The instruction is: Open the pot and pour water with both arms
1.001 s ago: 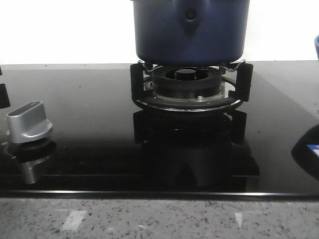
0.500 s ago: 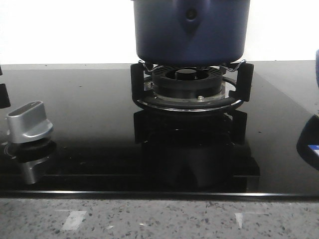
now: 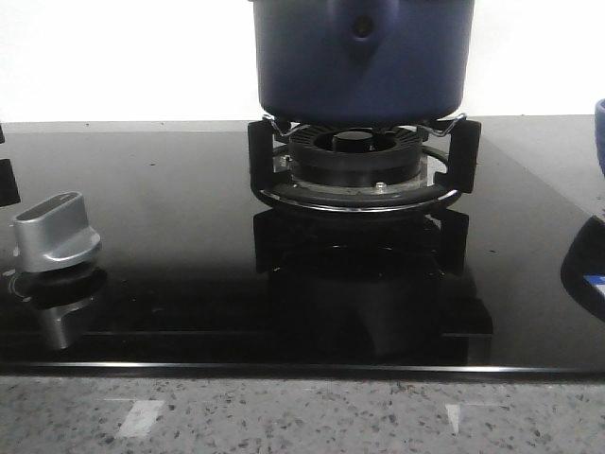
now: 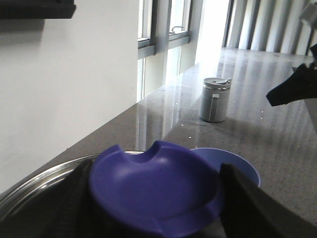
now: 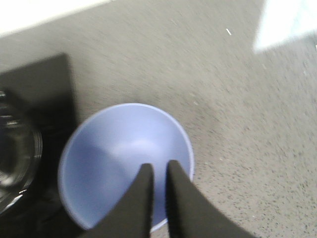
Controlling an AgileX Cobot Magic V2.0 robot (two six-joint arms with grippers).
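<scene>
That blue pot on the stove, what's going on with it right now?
The dark blue pot sits on the burner stand of a black glass cooktop. The left gripper holds a purple lid-like piece between its fingers, over the pot. The right gripper hangs with its fingers nearly closed above a light blue bowl beside the cooktop. Whether the bowl holds water cannot be told.

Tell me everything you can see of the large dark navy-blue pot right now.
The large dark navy-blue pot is round with smooth matte walls and a pointed drop-shaped handle bracket with a round rivet facing the front camera. It sits upright on the black burner grate, resting on its prongs above the burner. Its top is cut off in the front view, so rim and contents cannot be judged there.
</scene>
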